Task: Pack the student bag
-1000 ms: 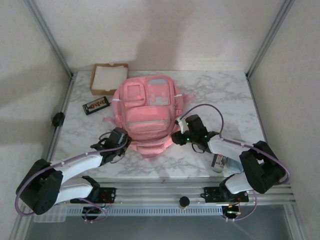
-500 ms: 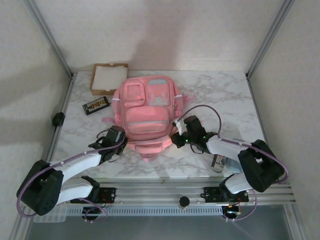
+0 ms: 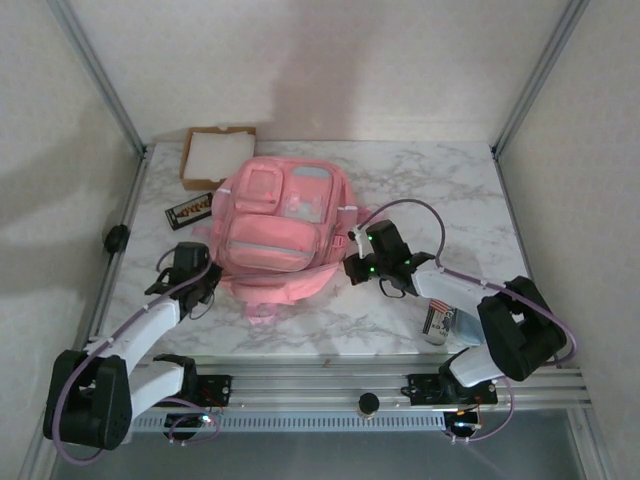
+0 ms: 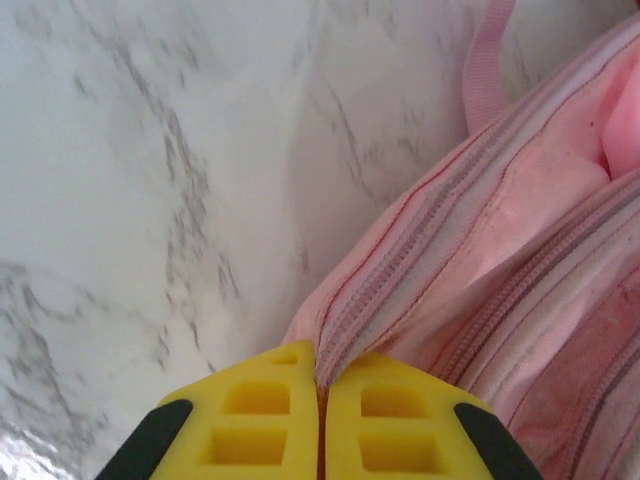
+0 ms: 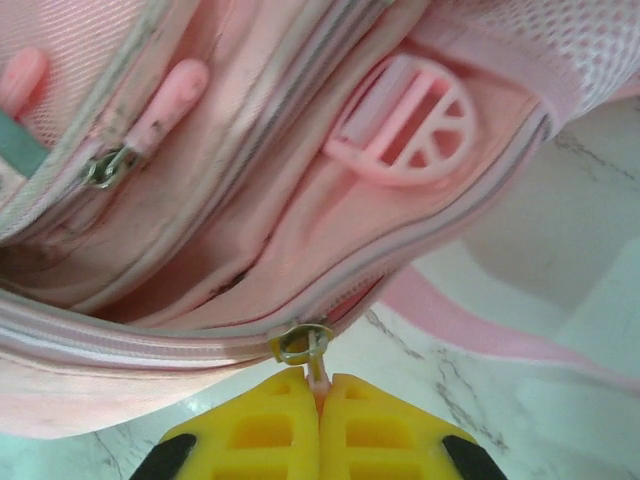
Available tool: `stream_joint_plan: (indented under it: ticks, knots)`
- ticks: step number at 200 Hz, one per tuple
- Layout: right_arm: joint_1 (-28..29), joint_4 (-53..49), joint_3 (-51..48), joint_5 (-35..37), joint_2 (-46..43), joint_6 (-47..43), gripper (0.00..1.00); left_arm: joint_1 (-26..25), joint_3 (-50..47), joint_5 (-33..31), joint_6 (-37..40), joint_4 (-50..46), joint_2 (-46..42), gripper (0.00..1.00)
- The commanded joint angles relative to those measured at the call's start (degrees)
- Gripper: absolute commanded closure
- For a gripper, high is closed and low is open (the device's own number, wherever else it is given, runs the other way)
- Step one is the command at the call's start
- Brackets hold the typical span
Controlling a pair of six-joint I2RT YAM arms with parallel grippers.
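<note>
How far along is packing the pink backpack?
Done: both grippers have their grip. In hand: the left gripper is shut on the zip edge of the large pink fabric backpack, the right gripper on its zip pull, so opening looks under way. Left: the brown cardboard box, dark flat packet and small white can lie on the marble table, unpacked.

Item: large pink fabric backpack (image 3: 272,240) (image 4: 520,230) (image 5: 250,200), one. It lay on the marble tabletop (image 3: 440,180), left of centre, front face upward and skewed slightly. The front bore several zip pockets, with a pale blue-grey panel (image 3: 312,172) toward the far end. Pink straps trailed at its sides. At the near right edge there was a metal zip slider (image 5: 300,340), and a round pink plastic fitting (image 5: 405,125) nearby.
</note>
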Motion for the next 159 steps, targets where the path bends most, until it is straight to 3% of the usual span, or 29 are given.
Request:
stream_joint_plan:
  ticks: [1, 20, 37, 51, 73, 107, 137, 159]
  knots:
    - [-2.8, 0.3, 3.6, 5.7, 0.9, 1.3, 1.00, 7.2, 4.0, -8.3, 8.2, 1.6, 2.8, 1.00]
    - [0.1, 0.6, 4.7, 2.0, 2.4, 0.5, 1.00, 7.3, 6.1, -3.5, 10.6, 4.1, 3.3, 0.99]
    - [2.5, -0.6, 5.6, 1.8, 4.6, 1.0, 1.00, 7.1, 7.1, 6.7, 10.7, 4.6, 1.6, 0.53]
    - [3.3, 0.1, 5.0, 0.0, 5.3, 2.4, 1.00, 4.4, 8.2, 8.3, 9.0, -0.3, -1.9, 0.35]
    - [4.1, 1.6, 3.6, -0.2, 5.2, 3.6, 1.00, -0.7, 6.9, 8.4, 0.9, -7.6, -8.8, 0.28]
    - [4.2, 1.4, 3.5, 0.8, 6.2, 3.4, 1.00, -12.9, -0.2, 5.3, -17.7, -7.5, -19.5, 0.25]
    - [4.4, 1.9, 3.4, 0.3, 6.6, 2.7, 1.00, -25.8, -0.5, -0.9, -27.3, -10.5, -19.9, 0.24]
    - [4.4, 2.7, 3.0, 0.1, 7.0, 2.6, 1.00, -33.0, -1.3, -4.6, -33.2, -7.6, -17.1, 0.19]
